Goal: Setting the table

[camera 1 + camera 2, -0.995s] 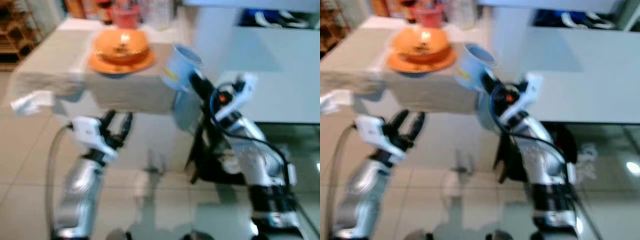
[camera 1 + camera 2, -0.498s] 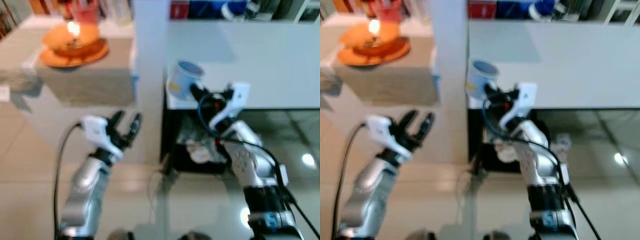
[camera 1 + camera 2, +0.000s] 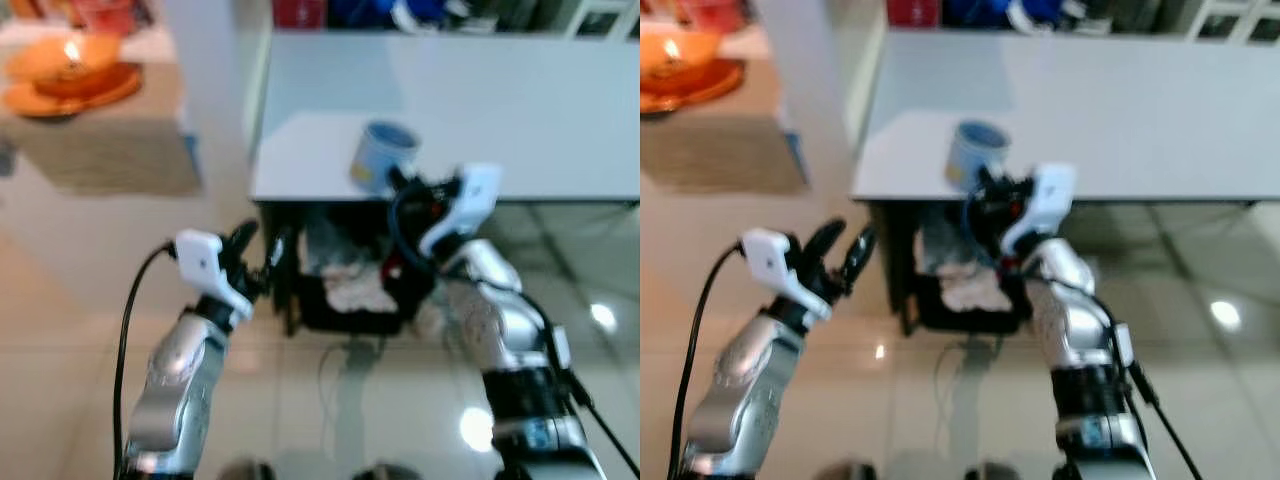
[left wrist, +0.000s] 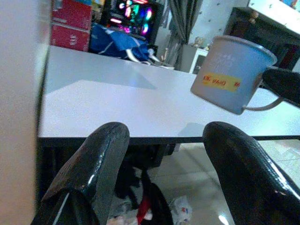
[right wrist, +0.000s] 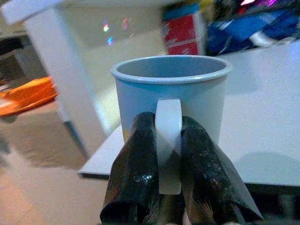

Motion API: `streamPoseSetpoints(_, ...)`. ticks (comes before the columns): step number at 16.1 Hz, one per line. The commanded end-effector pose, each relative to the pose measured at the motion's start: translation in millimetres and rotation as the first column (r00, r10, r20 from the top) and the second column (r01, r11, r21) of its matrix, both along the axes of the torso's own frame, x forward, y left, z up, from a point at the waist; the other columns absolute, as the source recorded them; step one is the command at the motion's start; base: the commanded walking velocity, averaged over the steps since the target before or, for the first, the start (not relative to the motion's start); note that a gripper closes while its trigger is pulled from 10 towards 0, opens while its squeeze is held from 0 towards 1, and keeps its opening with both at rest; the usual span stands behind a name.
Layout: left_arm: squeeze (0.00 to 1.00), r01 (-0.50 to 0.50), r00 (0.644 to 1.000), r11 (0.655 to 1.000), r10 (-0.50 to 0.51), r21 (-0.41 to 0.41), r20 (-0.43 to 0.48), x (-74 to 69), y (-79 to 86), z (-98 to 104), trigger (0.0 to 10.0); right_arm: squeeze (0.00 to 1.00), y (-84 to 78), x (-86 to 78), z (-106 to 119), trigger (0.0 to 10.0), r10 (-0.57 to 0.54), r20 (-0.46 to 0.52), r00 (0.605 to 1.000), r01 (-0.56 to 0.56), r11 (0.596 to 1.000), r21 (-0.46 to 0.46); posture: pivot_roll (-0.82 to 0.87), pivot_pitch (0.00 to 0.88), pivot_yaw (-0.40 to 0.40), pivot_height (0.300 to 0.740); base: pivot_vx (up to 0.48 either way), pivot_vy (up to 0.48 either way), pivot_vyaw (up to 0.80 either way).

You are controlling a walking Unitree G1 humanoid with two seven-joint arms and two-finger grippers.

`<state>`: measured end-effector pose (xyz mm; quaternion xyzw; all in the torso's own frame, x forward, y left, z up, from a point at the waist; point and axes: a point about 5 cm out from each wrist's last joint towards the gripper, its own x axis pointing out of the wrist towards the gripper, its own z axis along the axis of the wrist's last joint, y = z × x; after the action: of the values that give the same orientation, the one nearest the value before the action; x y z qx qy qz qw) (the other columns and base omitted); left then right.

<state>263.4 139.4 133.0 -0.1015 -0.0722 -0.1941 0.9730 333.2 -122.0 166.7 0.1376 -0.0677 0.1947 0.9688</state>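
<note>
our right gripper (image 5: 168, 154) pinches the handle of the blue mug (image 3: 383, 155), holding it rim-up above the white table (image 3: 540, 110) edge for placement; our left gripper (image 3: 258, 255) waits spread, empty, beside it.

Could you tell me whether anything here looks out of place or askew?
Yes: the mug hangs tilted above the white table's near edge, the right gripper pinching its handle. Crumpled clutter lies under the table.
</note>
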Motion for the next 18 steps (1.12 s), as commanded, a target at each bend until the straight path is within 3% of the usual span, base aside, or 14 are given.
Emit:
streamPoseSetpoints(1,0.0,-0.018,1.0,1.0,0.018,0.012,0.001,-0.1,5.5,0.4,10.0,0.0,8.8,1.3,4.1,10.0,0.01,0.017,1.0,-0.01,1.0,-0.019,-0.12,0.086,0.009,0.74,0.0,-0.454,0.0)
streamPoseSetpoints(8,0.0,-0.019,1.0,1.0,0.019,0.019,-0.005,-0.3,4.0,-0.6,10.0,0.0,7.0,3.3,-4.8,10.0,-0.058,-0.001,0.998,0.058,0.996,-0.074,-0.12,0.091,0.004,0.74,0.0,-0.452,0.0)
streamPoseSetpoints(15,0.0,-0.048,0.999,0.999,0.048,0.018,-0.012,1.0,5.7,-1.2,10.0,0.0,14.6,3.3,-5.6,10.0,-0.037,0.007,0.999,0.037,0.995,-0.089,-0.12,0.084,-0.003,0.74,0.0,-0.448,0.0)
streamPoseSetpoints(18,0.0,-0.119,0.993,0.993,0.119,0.003,-0.015,7.9,14.4,1.4,10.0,0.0,16.7,4.0,-6.3,10.0,-0.043,0.005,0.999,0.043,0.994,-0.101,-0.11,0.078,0.002,0.74,0.089,0.0,0.0)
